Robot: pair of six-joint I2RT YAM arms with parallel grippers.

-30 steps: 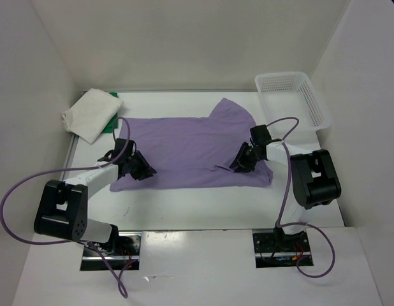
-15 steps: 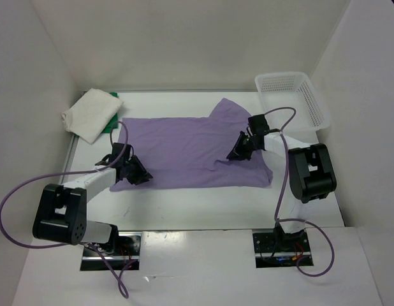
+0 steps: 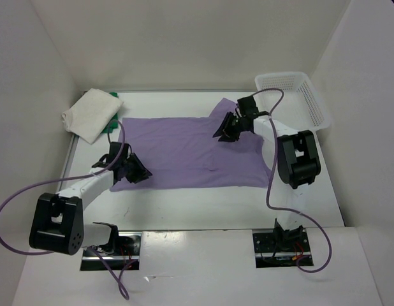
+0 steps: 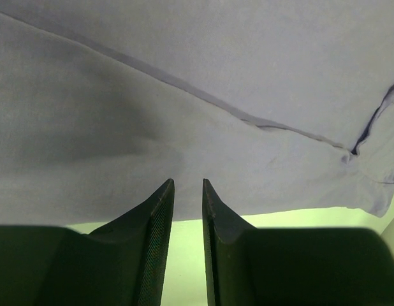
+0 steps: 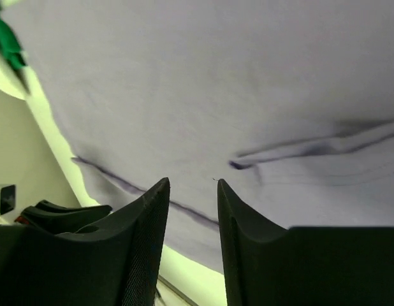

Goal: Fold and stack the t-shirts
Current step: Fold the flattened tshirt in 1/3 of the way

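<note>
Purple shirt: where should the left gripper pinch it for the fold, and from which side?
Probably the near-left corner of the purple shirt, approached low from the near-left side. The shirt lies flat, so only its edge offers a lip. The left wrist view shows that hem by the left gripper, with bare table beneath.

The purple shirt (image 4: 203, 83) fills most of the view and lies flat. A seam runs diagonally from upper left down to a small dark pucker near its right corner. Its near edge meets a pale strip of table (image 4: 292, 217). The left gripper (image 4: 188, 186) points at that edge, its two dark fingers (image 4: 152, 223) narrowly parted with nothing between them.
</note>
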